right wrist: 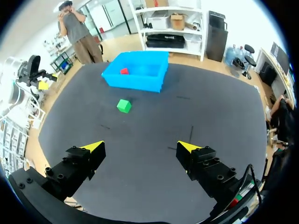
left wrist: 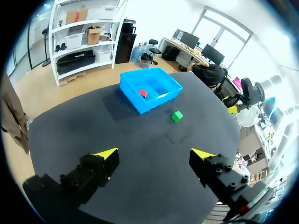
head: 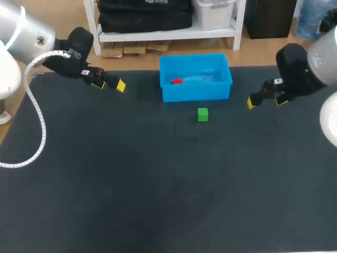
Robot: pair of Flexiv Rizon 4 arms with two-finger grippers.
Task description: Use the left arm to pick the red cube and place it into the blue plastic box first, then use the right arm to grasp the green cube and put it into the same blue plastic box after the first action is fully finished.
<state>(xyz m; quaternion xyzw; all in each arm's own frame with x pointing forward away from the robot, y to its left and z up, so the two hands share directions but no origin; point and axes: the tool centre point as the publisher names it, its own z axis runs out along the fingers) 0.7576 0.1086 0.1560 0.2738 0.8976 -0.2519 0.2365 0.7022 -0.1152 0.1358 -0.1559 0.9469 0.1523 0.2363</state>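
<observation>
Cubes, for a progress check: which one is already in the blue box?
The red cube; it lies inside the blue plastic box, while the green cube sits on the table outside it.

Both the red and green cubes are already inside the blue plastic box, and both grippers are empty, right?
Only the small red cube is inside the blue plastic box; the head view shows the small green cube on the table just outside it. The left gripper and right gripper are indeed empty.
</observation>
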